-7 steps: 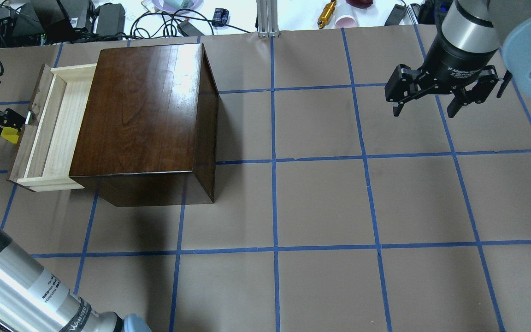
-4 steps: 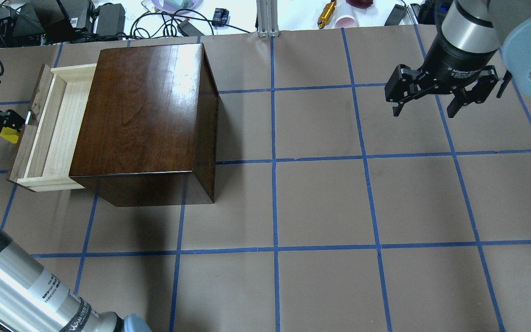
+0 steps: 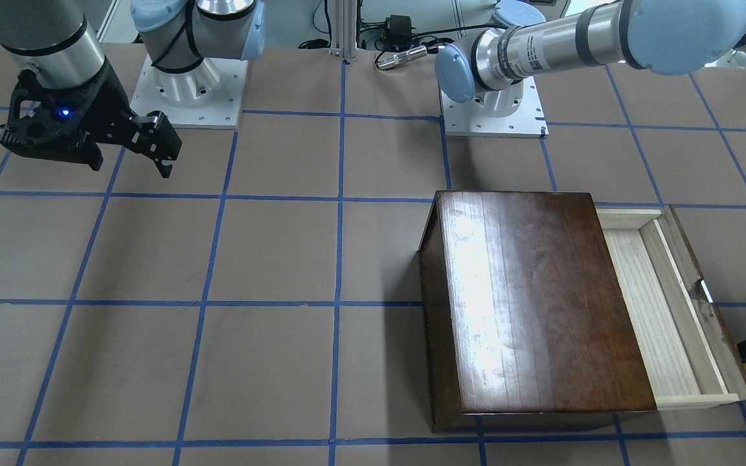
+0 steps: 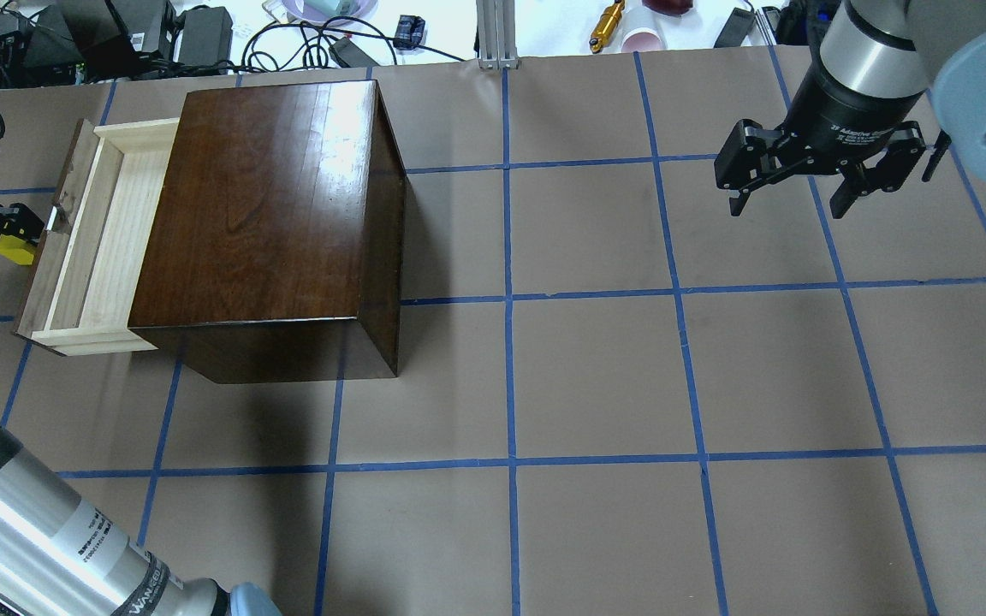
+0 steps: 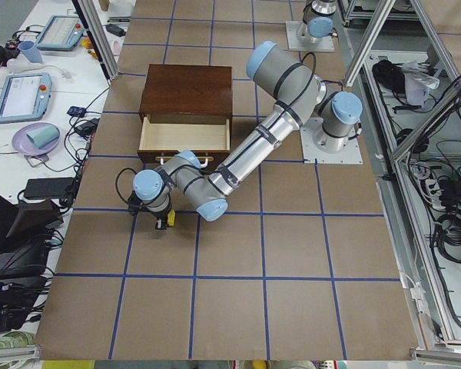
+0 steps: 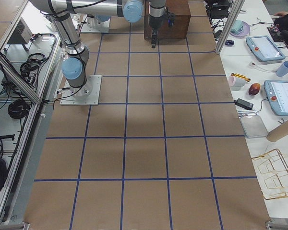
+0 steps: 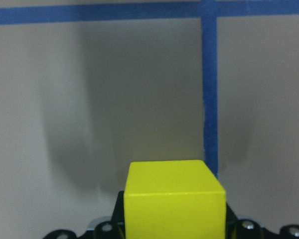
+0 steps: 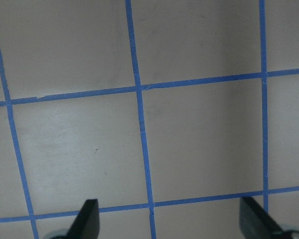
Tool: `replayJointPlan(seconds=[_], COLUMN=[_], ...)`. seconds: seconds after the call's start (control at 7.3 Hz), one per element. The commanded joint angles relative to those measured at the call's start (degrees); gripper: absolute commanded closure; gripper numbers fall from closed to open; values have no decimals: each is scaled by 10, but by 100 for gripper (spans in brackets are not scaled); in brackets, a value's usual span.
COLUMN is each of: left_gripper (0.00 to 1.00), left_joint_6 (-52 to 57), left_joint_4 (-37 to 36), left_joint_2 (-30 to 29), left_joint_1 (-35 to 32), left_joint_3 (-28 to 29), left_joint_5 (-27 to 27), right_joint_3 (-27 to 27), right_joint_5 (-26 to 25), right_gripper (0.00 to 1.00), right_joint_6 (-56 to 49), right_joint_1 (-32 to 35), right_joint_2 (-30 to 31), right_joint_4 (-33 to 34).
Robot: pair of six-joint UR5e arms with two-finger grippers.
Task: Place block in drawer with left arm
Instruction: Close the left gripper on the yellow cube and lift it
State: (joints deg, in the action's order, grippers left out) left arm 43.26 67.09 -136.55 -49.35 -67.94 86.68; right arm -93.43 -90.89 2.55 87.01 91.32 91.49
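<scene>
table [image 4: 596, 376] is brown paper with a blue tape grid. big glossy dark box [image 4: 270, 205] sits on my left half. my left arm [image 5: 250, 150] reaches past the front of the box, bent low. the drawer [image 4: 112, 248] is pulled out of the box toward my left end of the table. its pale floor shows bare, nothing in it. right gripper [image 4: 788, 205] hangs well apart on the far right, jaws spread wide, holding nothing, out of the job. left gripper [image 4: 14, 235] sits just outside the drawer's dark front panel, near its small metal pull, closed on the block [image 7: 174, 196]. so the block is in my fingers, outside the drawer, just beside the front panel on the side away from the box. i cannot tell whether it is off the paper, or how high. handling guess: small rigid cube, light, plain smooth faces, maybe a bit slick, not fragile. best hold is two opposite flat faces, centred, and that looks like what i have. next i likely need to lift over the panel, then release low over the drawer floor so the block doesn't bounce.
</scene>
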Motion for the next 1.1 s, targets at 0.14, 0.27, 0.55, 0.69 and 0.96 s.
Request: replayJointPlan(seconds=[0.14,0.27,0.55,0.69,0.96], left_gripper=[47,47,47,47,47], left_joint_6=[1,0,-1,-2,-10], left_joint_4=[25,57,99,120,169], left_joint_2=[36,60,102,121,167], left_joint_1=[-1,-4,-21,-30,-50], left_joint_3=[0,0,-2,-1,-2], left_joint_5=[1,2,5,6,16], right_joint_3=[0,0,0,0,0], right_joint_5=[0,0,0,0,0], right_gripper=[0,0,0,0,0], right_joint_6=[0,0,0,0,0], right_joint_1=[0,0,0,0,0], right_joint_2=[0,0,0,0,0], right_joint_4=[0,0,0,0,0])
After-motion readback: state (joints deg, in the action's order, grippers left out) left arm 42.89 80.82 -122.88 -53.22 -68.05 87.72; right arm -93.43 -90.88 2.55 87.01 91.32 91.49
